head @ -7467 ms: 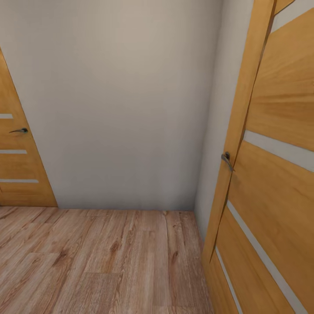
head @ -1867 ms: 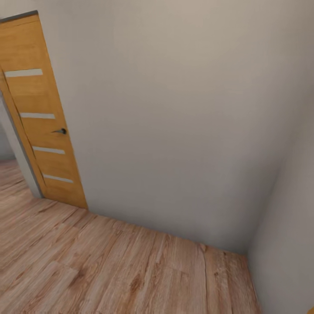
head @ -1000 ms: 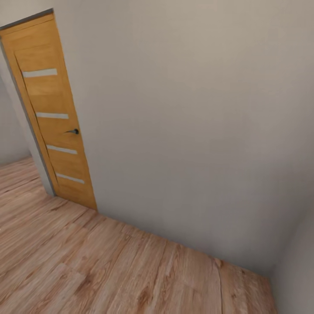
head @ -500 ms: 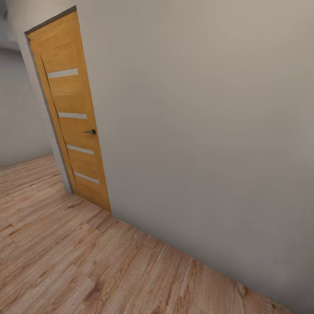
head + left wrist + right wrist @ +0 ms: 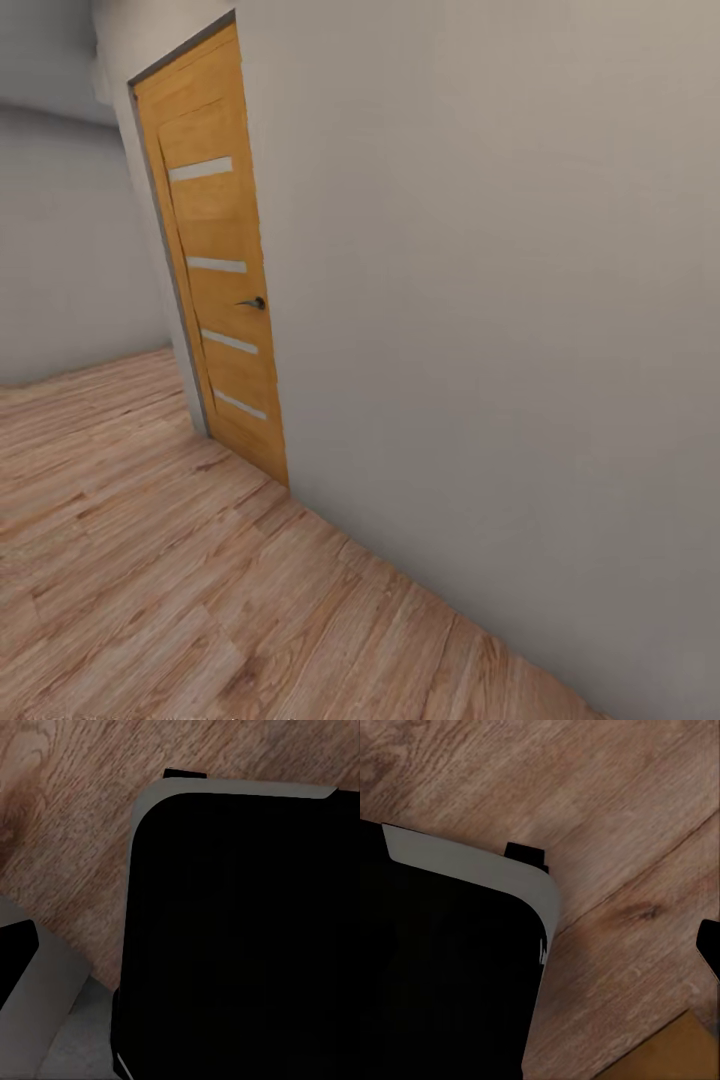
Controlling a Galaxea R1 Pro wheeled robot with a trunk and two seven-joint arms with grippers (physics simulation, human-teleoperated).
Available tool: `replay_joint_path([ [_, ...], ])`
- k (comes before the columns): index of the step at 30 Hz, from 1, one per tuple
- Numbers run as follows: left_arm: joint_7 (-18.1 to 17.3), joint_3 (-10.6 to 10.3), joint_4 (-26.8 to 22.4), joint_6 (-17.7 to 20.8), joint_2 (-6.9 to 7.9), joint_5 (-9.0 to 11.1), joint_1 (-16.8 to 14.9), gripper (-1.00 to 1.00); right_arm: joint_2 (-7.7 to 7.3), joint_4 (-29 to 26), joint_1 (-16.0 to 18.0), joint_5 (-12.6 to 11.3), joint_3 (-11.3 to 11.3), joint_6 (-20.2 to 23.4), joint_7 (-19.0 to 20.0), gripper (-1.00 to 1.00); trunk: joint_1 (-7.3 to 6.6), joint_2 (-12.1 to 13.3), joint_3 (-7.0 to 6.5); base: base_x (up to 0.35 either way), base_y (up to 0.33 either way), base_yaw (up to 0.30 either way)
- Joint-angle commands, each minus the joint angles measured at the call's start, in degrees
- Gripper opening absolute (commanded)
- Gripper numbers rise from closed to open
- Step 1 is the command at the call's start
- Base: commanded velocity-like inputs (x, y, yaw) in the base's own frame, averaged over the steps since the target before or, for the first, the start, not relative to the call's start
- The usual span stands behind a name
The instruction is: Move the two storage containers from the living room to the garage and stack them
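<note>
The two storage containers are out of view. The head view faces a plain grey-white wall above light wood-plank flooring. In the left wrist view, my own black base with its grey rim sits over the planks. The right wrist view has the same base over the same flooring. A black fingertip can be made out at the outer edge of either wrist view.
An orange wood-panelled door with a dark handle stands shut in the wall at the left. Left of it the floor runs on towards a farther grey wall. An orange-brown surface that I cannot identify lies near my base.
The camera has turned left: the door has slid rightward in the picture, the right-hand corner has left the view, and the passage beyond the door has come into sight.
</note>
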State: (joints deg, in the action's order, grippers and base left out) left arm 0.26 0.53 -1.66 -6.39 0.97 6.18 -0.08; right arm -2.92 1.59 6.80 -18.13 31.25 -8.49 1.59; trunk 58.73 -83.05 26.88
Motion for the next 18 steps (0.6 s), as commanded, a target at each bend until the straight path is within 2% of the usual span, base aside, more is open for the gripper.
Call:
replay_joint_path([
  [1,0.0,0.0,0.0,-0.1,-0.01,0.5,0.0,1.00,0.02,0.2,0.1,-0.6,0.5,-0.3,0.2,1.00,0.00,0.0,0.05,0.017,0.000,0.271],
  [18,0.0,0.0,0.0,-0.1,-0.01,0.5,0.0,1.00,0.02,0.2,0.1,-0.6,0.5,-0.3,0.2,1.00,0.00,0.0,0.05,0.002,0.000,0.271],
])
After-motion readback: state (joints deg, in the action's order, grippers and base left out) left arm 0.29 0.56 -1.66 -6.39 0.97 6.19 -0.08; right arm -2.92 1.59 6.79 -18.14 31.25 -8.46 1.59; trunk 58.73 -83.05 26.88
